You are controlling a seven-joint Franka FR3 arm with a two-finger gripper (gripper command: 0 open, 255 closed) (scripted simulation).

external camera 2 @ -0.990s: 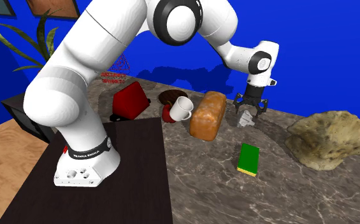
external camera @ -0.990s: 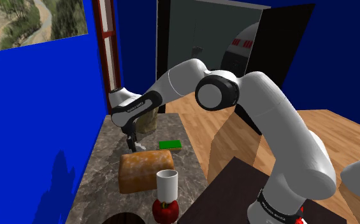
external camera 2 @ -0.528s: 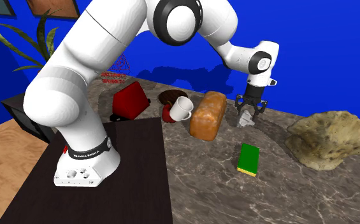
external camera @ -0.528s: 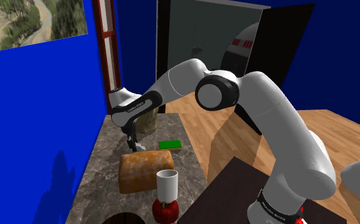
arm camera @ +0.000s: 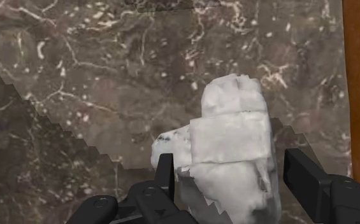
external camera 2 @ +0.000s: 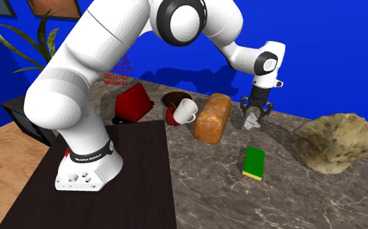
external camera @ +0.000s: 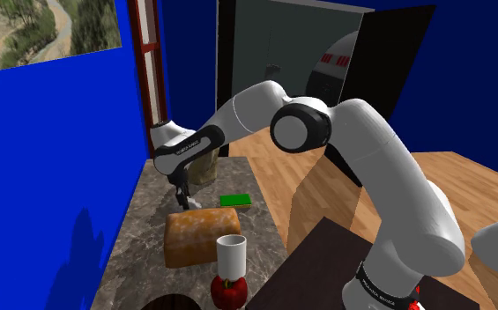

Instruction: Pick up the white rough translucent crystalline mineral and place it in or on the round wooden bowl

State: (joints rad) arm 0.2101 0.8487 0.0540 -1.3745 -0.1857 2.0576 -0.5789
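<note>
Grasping step: the released pincer straddles the mineral on the table; next, clench and lift.

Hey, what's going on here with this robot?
A white robot arm is going for the white stone on the marble counter. Its gripper is down over the stone, fingers open either side, one not touching, so nothing is lifted. The brown bowl sits on the far side of the bread loaf.
</note>
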